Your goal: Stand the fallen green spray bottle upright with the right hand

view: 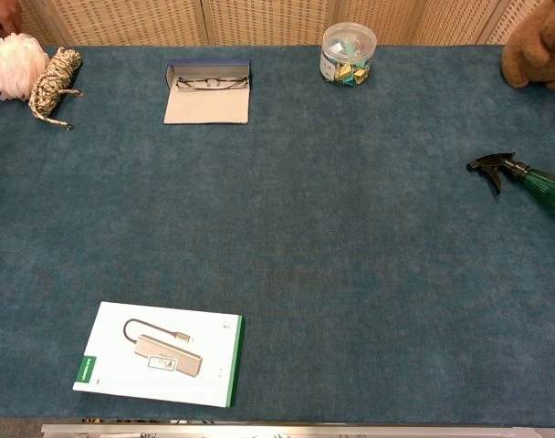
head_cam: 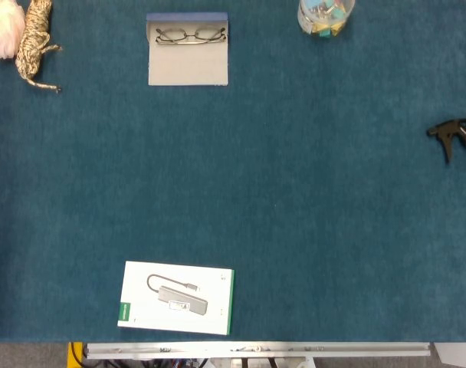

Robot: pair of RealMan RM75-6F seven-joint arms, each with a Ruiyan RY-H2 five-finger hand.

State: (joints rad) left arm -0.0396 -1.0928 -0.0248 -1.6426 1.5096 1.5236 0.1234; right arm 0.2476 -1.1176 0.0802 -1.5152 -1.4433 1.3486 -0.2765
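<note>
The green spray bottle [view: 540,185] lies on its side at the three o'clock edge of the blue table [view: 350,237], its black trigger head [head_cam: 448,134] pointing toward nine o'clock and its body running off the frame. Of my hands only a left fingertip shows, at the left edge of the head view, so I cannot tell how their fingers lie. At seven o'clock sits a white box [view: 161,354] picturing a grey hub with a cable; its green side strip carries writing too small to read. At twelve o'clock a pair of glasses [view: 208,83] rests in an open case [view: 207,103], with a clear tub of clips [view: 348,53] at one o'clock and a twine bundle [view: 52,80] beside a pink puff [view: 11,64] at ten o'clock.
</note>
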